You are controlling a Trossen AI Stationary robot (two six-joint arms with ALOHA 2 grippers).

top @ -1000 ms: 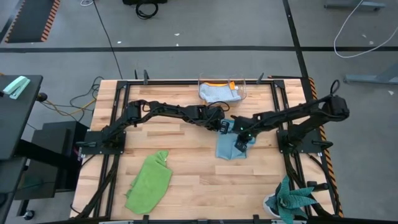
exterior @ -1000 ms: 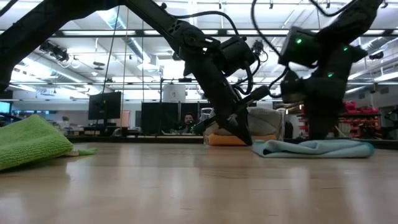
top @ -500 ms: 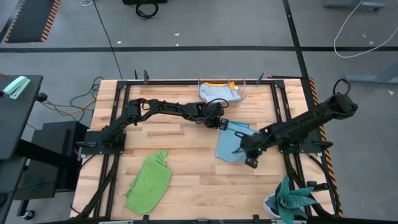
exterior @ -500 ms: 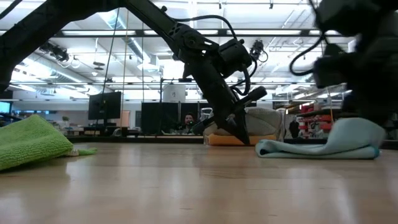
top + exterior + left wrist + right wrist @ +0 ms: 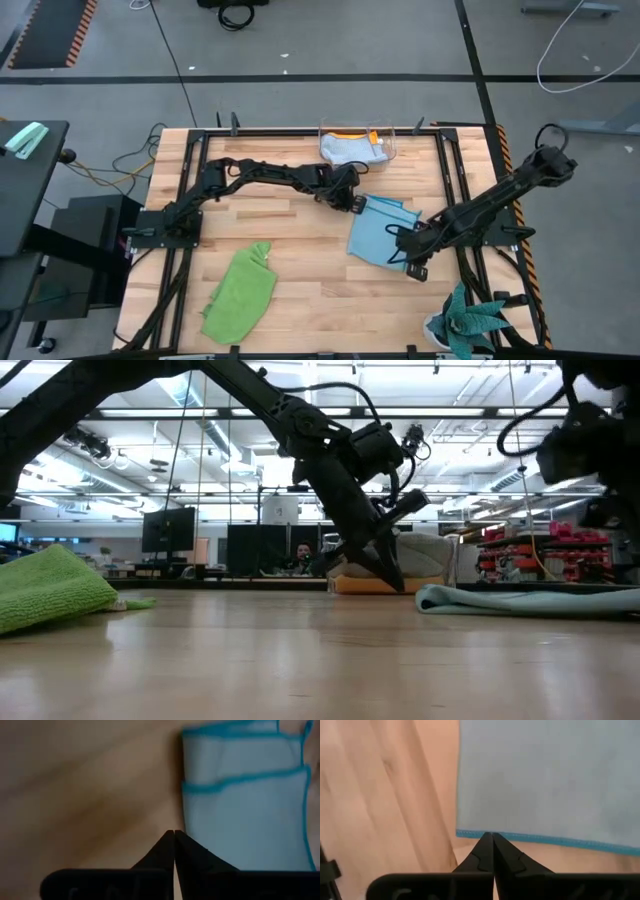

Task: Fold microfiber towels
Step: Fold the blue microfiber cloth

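Observation:
The light blue towel (image 5: pixel 380 232) lies flat on the wood, right of centre, in overlapping layers with teal hems (image 5: pixel 240 780). My left gripper (image 5: pixel 355 204) is shut. It slants down beside the towel's far left corner, its tips (image 5: pixel 173 833) over bare wood just off the towel's edge. My right gripper (image 5: pixel 414 268) is shut and points down at the towel's near right corner. The lime green towel (image 5: pixel 240 295) lies crumpled near the front left. The grey towel (image 5: pixel 352 151) and the orange one (image 5: pixel 350 135) lie in the clear box. My right gripper has its shut tips (image 5: pixel 492 835) right at the light blue towel's near hem (image 5: pixel 530 839), coming from above. I cannot tell whether they touch the hem. The towel lies flat on the wood there.
A clear plastic box (image 5: pixel 385 150) stands at the far edge. A teal spiky plant (image 5: pixel 470 325) stands at the front right corner. Black frame rails (image 5: pixel 455 190) run along the table's sides. Bare wood (image 5: pixel 300 240) lies between the two towels.
My right gripper has gone across the light blue towel toward the table's near right corner, staying shut. The towel's right part rose in a hump midway and now lies flat. The towel reaches farther toward the near right than before.

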